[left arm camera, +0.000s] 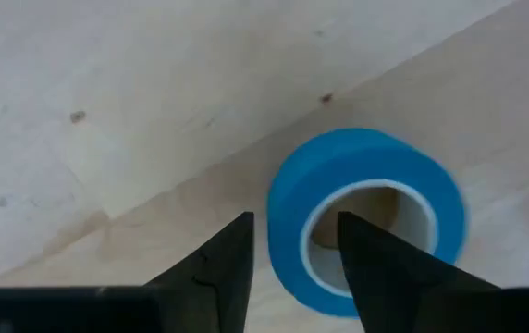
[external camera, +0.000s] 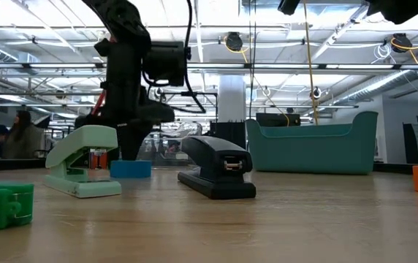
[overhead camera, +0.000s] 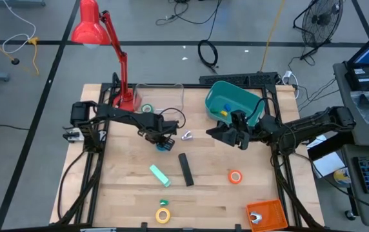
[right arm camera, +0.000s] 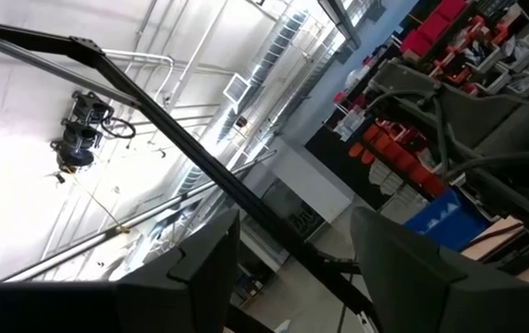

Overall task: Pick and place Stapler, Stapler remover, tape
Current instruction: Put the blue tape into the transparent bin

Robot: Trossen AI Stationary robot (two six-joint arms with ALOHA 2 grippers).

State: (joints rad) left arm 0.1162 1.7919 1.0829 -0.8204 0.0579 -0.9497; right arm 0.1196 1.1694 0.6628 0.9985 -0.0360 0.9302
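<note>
Blue tape [left arm camera: 366, 217] rim between left gripper [left arm camera: 294, 242] fingers

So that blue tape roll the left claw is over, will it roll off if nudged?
Probably not: the blue tape roll lies flat on the table, so it would likely slide. It looks light and stiff. The left gripper straddles its wall, which should hold.

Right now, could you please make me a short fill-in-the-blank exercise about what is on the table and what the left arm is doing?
1. The left gripper is lowered over the ____ tape roll, one finger inside its hole.
2. The black stapler lies on the table between the mint stapler and the ____ tape roll.
3. The teal bin stands near the ____ gripper.
4. The desk lamp is ____.

Missing words: blue; orange; right; red
</note>
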